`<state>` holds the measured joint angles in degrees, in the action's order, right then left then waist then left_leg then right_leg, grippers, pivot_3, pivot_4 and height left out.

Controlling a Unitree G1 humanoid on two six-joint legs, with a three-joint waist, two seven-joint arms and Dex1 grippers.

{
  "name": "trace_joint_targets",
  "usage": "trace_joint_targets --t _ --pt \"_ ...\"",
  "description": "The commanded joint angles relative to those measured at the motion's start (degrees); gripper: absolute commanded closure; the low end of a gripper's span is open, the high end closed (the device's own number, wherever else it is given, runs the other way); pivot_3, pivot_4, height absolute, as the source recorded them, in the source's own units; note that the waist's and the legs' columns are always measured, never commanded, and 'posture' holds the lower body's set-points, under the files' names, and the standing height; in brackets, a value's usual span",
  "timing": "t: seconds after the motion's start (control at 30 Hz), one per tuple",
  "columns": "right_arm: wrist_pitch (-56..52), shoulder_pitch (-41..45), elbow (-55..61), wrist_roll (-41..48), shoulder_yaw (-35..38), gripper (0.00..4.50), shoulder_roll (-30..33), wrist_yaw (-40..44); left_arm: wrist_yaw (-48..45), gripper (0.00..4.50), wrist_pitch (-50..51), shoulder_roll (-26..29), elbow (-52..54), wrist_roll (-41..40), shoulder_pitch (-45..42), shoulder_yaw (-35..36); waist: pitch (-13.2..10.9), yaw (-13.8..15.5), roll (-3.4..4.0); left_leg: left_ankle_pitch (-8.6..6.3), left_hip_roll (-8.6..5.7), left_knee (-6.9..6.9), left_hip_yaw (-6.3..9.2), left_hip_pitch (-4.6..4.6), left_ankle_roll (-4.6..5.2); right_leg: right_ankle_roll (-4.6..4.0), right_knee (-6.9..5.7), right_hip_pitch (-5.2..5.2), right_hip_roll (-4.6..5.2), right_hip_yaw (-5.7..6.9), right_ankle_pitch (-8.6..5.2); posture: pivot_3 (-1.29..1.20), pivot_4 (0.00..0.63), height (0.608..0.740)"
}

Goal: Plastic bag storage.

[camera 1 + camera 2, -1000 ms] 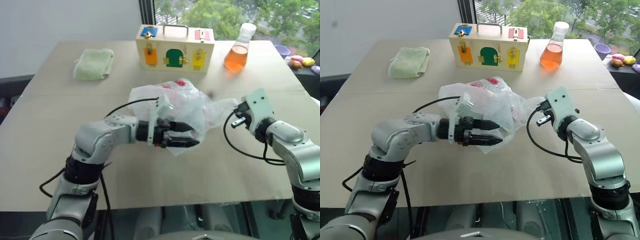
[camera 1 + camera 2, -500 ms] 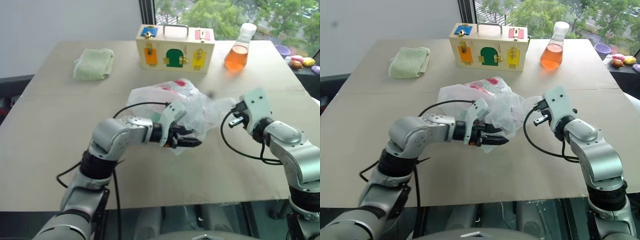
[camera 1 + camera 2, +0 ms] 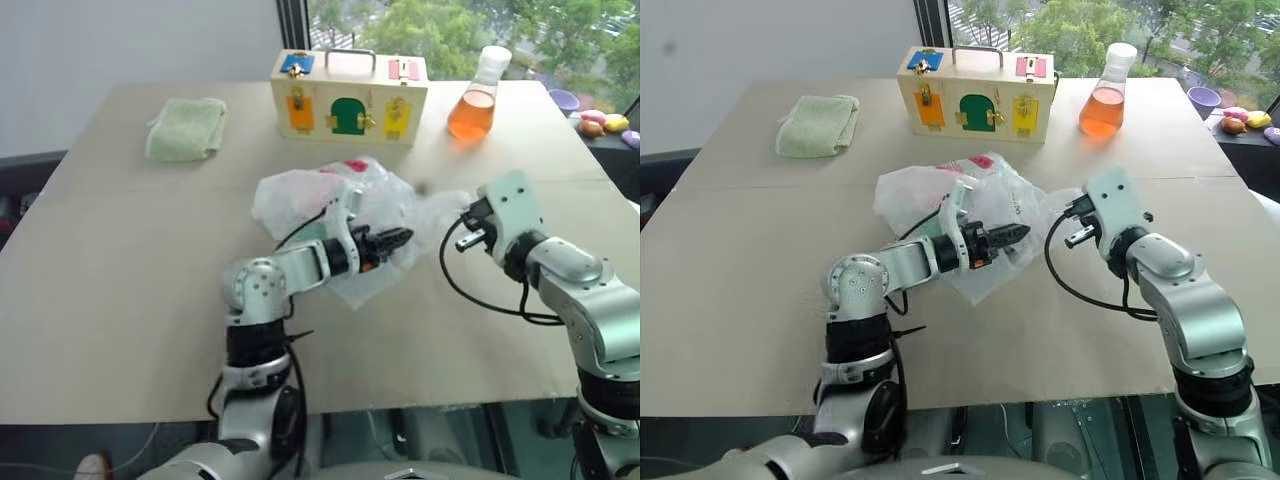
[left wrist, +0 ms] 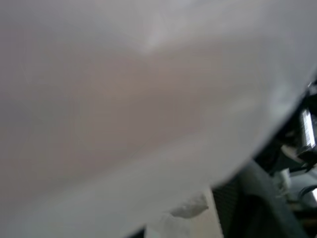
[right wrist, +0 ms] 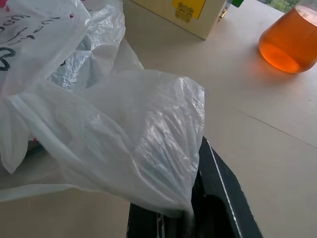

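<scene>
Left end effector (image 3: 400,238) level, clenching plastic bag (image 3: 300,192) | right end effector (image 5: 190,210) grips bag edge

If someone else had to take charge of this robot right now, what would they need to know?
Right gripper: shut on a corner of the plastic bag.
Left gripper: pushed into the front of the bag; I can't tell whether its fingers are open or shut.
Bag: loose and crumpled mid-table, in front of the wooden box, between both arms.
Done: bag taken hold of on one side.
Left: gather it up and put it away.
</scene>
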<state>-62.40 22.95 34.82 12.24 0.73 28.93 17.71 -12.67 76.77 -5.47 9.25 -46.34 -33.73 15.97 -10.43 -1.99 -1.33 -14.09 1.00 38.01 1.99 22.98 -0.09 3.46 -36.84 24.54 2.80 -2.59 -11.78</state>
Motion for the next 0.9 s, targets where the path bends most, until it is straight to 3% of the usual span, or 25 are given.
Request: trace_joint_targets --t 0.03,0.2,0.33,0.47,0.63,0.8,0.9 --pt "1.2 1.4 0.6 0.3 1.2 4.50 0.8 0.6 1.1 4.49 1.0 -1.4 2.6 -8.3 -0.1 6.7 0.0 0.0 0.00 0.00 0.00 0.00 0.00 0.00 0.00 0.00 0.00 0.00 0.00 0.00 0.00 0.00 0.150 0.740" --pt "3.0 3.8 -2.5 1.7 3.8 4.50 0.2 1.8 5.0 4.49 0.0 0.7 2.8 -28.2 -1.2 16.0 0.0 0.0 0.00 0.00 0.00 0.03 -0.01 0.00 0.00 0.00 0.00 0.00 0.00 -0.01 0.00 0.00 0.150 0.740" --pt "6.2 13.5 -10.0 6.5 10.5 4.50 -3.1 2.4 9.8 4.49 -6.1 12.9 -1.2 -47.2 -6.4 20.6 -0.1 -0.3 -0.05 0.00 0.04 0.09 0.01 0.00 0.00 0.00 -0.06 0.01 -0.02 0.00 0.01 0.00 0.150 0.740" --pt "10.4 26.2 -20.6 9.0 13.8 4.50 -3.8 2.7 10.4 4.49 -11.1 24.6 -8.7 -52.6 -15.3 20.3 -0.1 0.0 -0.04 0.00 0.02 0.14 0.06 -0.06 0.00 -0.02 -0.18 -0.06 -0.03 0.06 0.02 0.00 0.150 0.740" --pt "19.5 43.5 -38.6 7.8 14.2 4.50 -2.1 3.3 2.9 4.49 -17.3 34.3 -20.1 -45.0 -26.5 18.3 -0.1 0.4 -0.05 0.00 -0.03 0.11 0.11 -0.01 0.00 -0.02 0.09 -0.18 0.01 0.12 0.02 0.00 0.150 0.740" --pt "30.0 56.8 -55.8 4.6 12.4 4.50 0.9 5.0 -9.1 4.49 -25.1 39.0 -34.6 -31.3 -37.6 13.0 -0.1 1.1 -0.05 0.02 -0.12 -0.36 0.08 0.14 -0.05 -0.02 0.21 0.14 0.10 0.14 0.02 0.00 0.150 0.740" --pt "34.3 61.7 -61.3 3.0 11.2 4.50 3.4 7.0 -16.0 4.49 -28.7 41.4 -43.5 -24.5 -44.2 10.9 -0.2 1.0 -0.05 0.16 -0.16 -0.44 0.07 0.86 -0.27 -0.02 0.19 0.87 0.12 0.16 0.02 0.00 0.150 0.740"
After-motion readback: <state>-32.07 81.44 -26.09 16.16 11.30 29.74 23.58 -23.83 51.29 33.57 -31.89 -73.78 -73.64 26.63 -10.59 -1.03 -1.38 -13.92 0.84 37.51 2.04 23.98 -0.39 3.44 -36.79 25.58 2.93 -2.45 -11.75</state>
